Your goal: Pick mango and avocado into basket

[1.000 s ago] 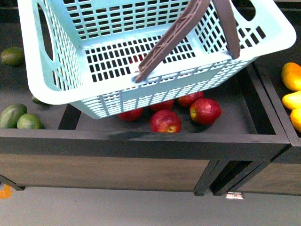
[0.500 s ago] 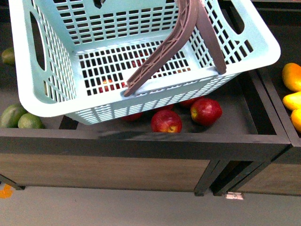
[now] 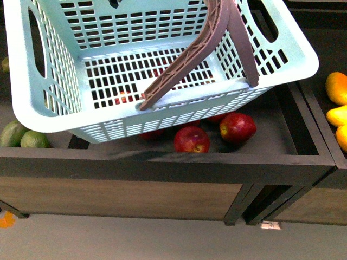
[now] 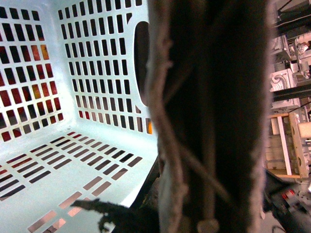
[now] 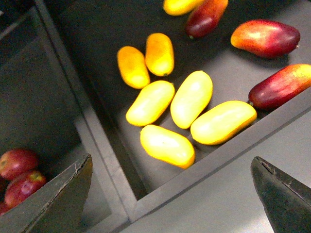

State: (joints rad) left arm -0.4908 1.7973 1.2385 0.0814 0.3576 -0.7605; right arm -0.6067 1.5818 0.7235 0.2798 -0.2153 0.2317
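Note:
The pale mint-green basket (image 3: 32, 108) hangs tilted above the apple bin, and its floor looks empty. Its brown handle (image 3: 184, 59) rises out of the top of the front view. In the left wrist view the handle (image 4: 209, 116) fills the middle, and my left gripper (image 4: 184, 218) is shut on it, with the basket's slotted wall (image 4: 97, 58) behind. Several yellow mangoes (image 5: 192, 98) lie in the right bin; one shows at the right edge of the front view (image 3: 337, 115). A dark green avocado (image 3: 11, 132) lies at the far left, half hidden by the basket. My right gripper (image 5: 172, 162) is open and empty above the mango bin's front rim.
Red apples (image 3: 191, 139) lie in the middle bin under the basket, behind its dark front rail (image 3: 162, 162). Red-and-yellow mangoes (image 5: 266, 38) and orange ones (image 5: 159, 53) lie further back in the mango bin. A dark divider (image 5: 87, 131) separates the bins. Grey floor lies below.
The basket has swung left and down, and now covers more of the apples and the left bin. It moved less in the last half second.

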